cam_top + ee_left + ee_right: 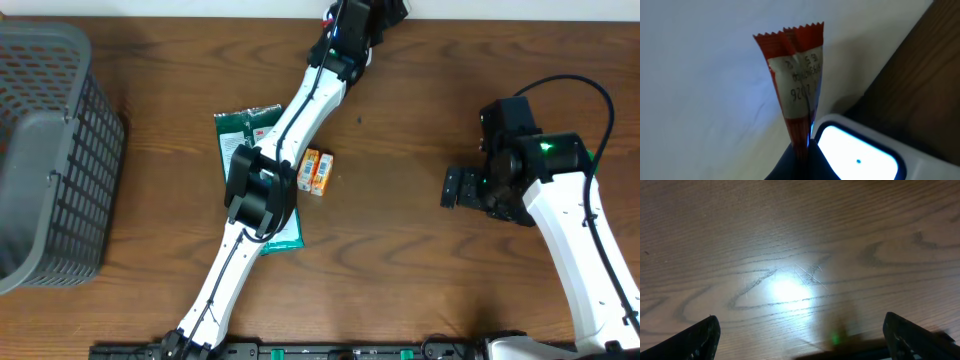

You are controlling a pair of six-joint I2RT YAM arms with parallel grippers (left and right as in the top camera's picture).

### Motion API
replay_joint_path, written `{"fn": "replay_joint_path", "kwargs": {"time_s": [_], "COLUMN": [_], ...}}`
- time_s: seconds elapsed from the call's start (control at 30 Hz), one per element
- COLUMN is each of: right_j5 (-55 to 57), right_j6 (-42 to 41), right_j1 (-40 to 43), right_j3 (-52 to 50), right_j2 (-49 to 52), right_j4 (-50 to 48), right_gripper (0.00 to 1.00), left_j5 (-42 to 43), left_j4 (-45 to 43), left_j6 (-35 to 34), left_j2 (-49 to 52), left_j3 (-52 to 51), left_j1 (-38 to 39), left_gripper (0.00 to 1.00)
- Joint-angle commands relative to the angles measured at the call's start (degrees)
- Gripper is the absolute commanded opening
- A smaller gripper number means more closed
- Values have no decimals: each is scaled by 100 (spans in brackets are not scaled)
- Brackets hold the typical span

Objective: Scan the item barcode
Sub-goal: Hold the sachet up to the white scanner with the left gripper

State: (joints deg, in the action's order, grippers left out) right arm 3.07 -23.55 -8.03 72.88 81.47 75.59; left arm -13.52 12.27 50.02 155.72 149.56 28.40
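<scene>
Looking out over your dark wood table (420,270), you find the right gripper (458,188) spread wide above it, grasping nothing; farther in lie two green packets (240,130), two small orange packs (316,172) and one grey basket (45,150); farthest, by the white wall (500,10), the left gripper (801,159) is clenched on one red-and-white sachet (797,75), beside a glowing white device (860,155).

Overhead view evenly lit and sharp, soft shadows on the desk (420,260), right wrist view dim with a white glare patch on the wood grain, left wrist view soft-focused, red packet (797,80) print blurred, white device (860,152) overexposed, glowing.
</scene>
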Motion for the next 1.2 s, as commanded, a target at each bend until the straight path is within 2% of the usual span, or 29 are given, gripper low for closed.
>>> {"fn": "replay_joint_path", "kwargs": {"time_s": [0.0, 0.33, 0.5, 0.9, 1.17], "right_j5": [72, 72, 74, 74, 72], "right_j6": [-83, -83, -83, -83, -83], "right_j1": [13, 11, 11, 13, 13], "right_j3": [7, 7, 7, 7, 7], "right_j2": [-57, -57, -57, -57, -57], "right_j4": [0, 0, 0, 0, 0], "right_gripper": [99, 99, 99, 99, 99], "left_j5": [269, 509, 809, 940, 1700], "left_j4": [-243, -584, -262, 269, 326], "left_j6": [205, 271, 269, 264, 227], "left_j2": [170, 343, 345, 490, 492], "left_j3": [50, 13, -24, -127, -127], "left_j1": [-2, -59, -68, -68, -68], "left_gripper": [7, 7, 7, 7, 7]}}
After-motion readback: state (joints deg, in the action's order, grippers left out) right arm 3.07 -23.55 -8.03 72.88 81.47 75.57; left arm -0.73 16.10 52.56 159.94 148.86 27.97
